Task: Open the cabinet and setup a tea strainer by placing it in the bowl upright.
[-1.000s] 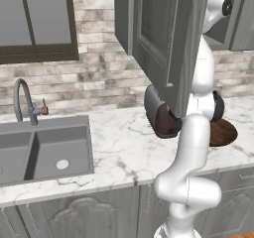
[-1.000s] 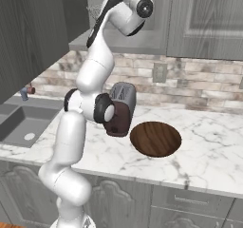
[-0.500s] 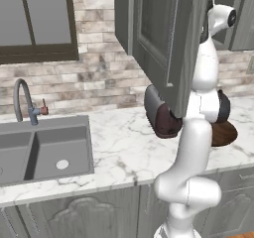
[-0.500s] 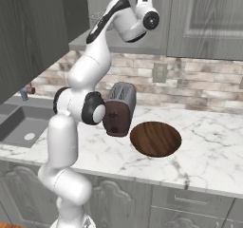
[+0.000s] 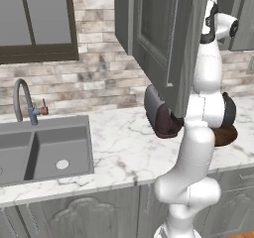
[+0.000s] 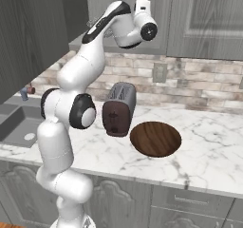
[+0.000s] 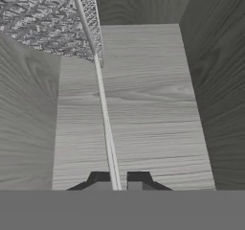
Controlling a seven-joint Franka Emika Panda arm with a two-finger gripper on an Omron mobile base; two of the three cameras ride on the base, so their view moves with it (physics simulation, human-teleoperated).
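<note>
**Strainer handle pinched inside the open cabinet**

With the cabinet point(image 5: 163, 38) door swung wide toward me in the left base view, I have the arm reaching high, its wrist up at the cabinet opening above the counter. On the hand camera I see the gripper point(image 7: 118, 180) looking along a grey wood-grain shelf point(image 7: 139, 104) with darker cabinet walls on either side. My two dark fingertips point(image 7: 98, 178) stand close together, and a thin pale metal rod runs straight up between them: they are pinching the handle of the tea strainer point(image 7: 52, 20). The rod leads away from the fingers to the silvery mesh cup, which sits at the upper left of that view, inside the cabinet; I cannot tell whether the cup rests on the shelf or is lifted off it.

Down on the white marble counter point(image 6: 209, 141) the bowl point(image 6: 155, 139) lies flat, dark brown and wood-grained, with nothing in it. It is just beside the dark red and grey toaster point(image 6: 118, 109), on the toaster's right as the right base view shows it. In the left base view the bowl point(image 5: 225, 135) is mostly hidden behind the arm, only its edge showing. Farther left along the counter is the grey sink point(image 5: 44, 150) with its curved faucet point(image 5: 24, 100), below a dark-framed window point(image 5: 34, 24), well apart from the bowl.
</note>
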